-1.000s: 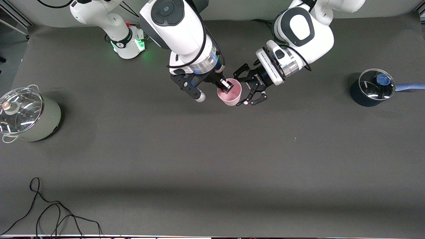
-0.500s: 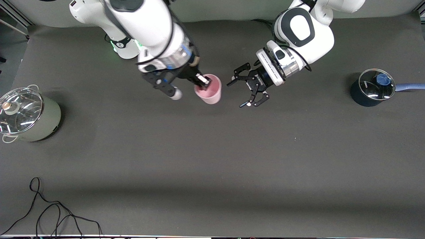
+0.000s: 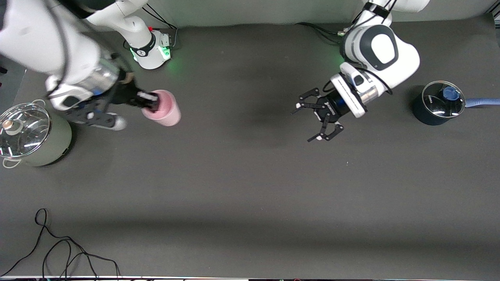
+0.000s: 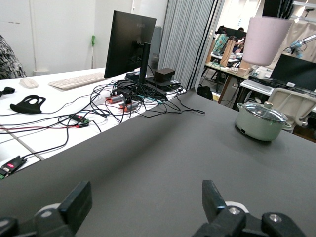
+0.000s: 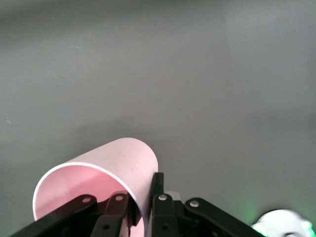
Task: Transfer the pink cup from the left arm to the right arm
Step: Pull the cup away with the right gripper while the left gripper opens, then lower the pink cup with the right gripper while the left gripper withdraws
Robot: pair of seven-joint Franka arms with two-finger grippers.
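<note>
We have the pink cup [image 3: 164,111] pinched by its rim in the right gripper [image 3: 145,101], one finger inside the wall and one outside, and it hangs in the air over the right arm's end of the table [image 3: 250,175], tilted with its base pointing toward the middle. The left gripper [image 3: 318,121] is spread wide and grasps nothing, hovering over the table toward the left arm's end, well apart from the cup.

We judge the handover itself done, so what remains is carrying and setting down. A rim pinch is a thin hold, so we would move slowly, bring the cup upright before lowering, and release only once its base rests flat.

The pale-green lidded pot [image 3: 33,134] stands just beside the right gripper's path; we would keep the wrist clear of its glass lid. The dark saucepan [image 3: 437,103] with the blue handle sits at the left arm's end, and a black cable [image 3: 58,249] lies near the front camera; neither is in the way.
</note>
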